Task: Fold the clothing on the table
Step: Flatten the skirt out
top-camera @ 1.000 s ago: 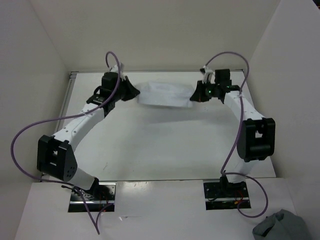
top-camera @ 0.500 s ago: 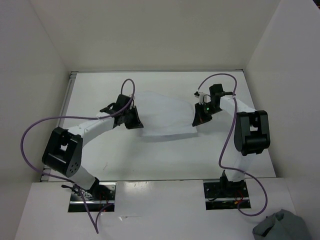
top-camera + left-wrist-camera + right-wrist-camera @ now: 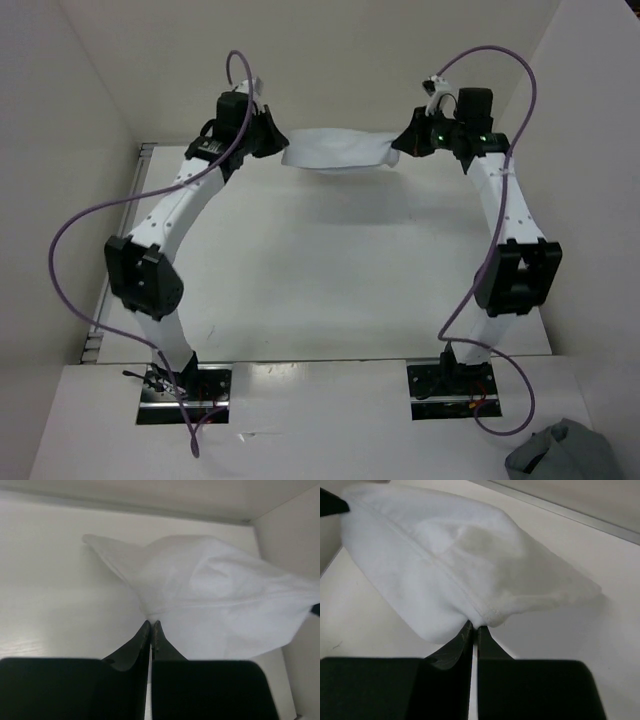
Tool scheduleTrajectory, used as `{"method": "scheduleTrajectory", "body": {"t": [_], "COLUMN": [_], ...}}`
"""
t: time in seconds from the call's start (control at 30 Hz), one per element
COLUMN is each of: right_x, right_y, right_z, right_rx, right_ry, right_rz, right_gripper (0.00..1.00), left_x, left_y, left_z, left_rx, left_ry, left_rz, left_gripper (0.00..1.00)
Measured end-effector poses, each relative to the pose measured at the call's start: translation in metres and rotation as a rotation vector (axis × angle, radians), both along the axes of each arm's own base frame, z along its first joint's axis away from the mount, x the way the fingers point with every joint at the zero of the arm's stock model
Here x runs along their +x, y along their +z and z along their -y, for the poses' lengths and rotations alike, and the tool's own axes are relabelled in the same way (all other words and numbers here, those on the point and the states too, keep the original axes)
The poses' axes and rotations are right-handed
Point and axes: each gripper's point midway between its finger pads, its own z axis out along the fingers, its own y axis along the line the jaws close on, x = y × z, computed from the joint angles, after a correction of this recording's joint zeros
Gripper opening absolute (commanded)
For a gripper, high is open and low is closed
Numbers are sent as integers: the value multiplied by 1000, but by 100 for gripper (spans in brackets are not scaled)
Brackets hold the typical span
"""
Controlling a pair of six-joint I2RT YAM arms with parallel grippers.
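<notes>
The left gripper and right gripper each pinch an edge of the white clothing; pulling apart could tug the thin fabric free.

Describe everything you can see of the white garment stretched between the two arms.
The plain white thin fabric garment hangs as a narrow, slightly sagging band near the far wall. It is pinched at its ends by the left gripper and right gripper, both shut on its edge. It looks soft, unprinted and doubled over, with a stitched seam running along it. It seems lifted off the white tabletop, casting a faint shadow below.
</notes>
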Motion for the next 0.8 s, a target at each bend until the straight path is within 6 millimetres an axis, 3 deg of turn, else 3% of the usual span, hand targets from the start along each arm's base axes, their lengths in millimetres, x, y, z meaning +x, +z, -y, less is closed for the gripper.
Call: {"method": "scheduleTrajectory", "body": {"t": [0.1,0.17,0.2,0.27,0.37,0.47,0.5,0.53,0.6,0.63,0.73,0.8], "right_x": [-33,-53,-59,-74,-102,-128,-134,-138,-149,-153,-163,-167], "right_y": [9,-13,-30,-75,-145,-182,-188,-191,-194,-195,-195,-195], "right_z": [4,5,6,9,16,21,23,26,32,35,41,45], "right_rx": [-12,-34,-46,-71,-119,-166,-187,-210,-243,-258,-287,-311], "right_ry": [5,19,26,36,45,91,112,129,164,188,234,244], "right_rz": [48,21,-4,-99,-295,-431,-448,-455,-475,-473,-482,-492], "right_gripper": [0,0,0,0,5,16,26,56,87,99,99,99], "left_x": [-41,-66,-75,-88,-115,-162,-177,-189,-202,-205,-210,-213], "left_y": [35,33,22,-18,-113,-197,-212,-221,-225,-221,-196,-175], "left_z": [-8,-11,-12,-13,-14,-18,-20,-23,-24,-22,-15,-11], "left_rx": [-27,-37,-39,-33,11,59,75,87,91,83,36,8], "left_ry": [-1,-11,-17,-21,-31,-54,-61,-64,-78,-89,-113,-133], "left_rz": [95,105,95,22,-194,-444,-502,-546,-596,-595,-562,-514], "left_gripper": [1,1,2,7,12,16,21,24,37,65,84,86]}}
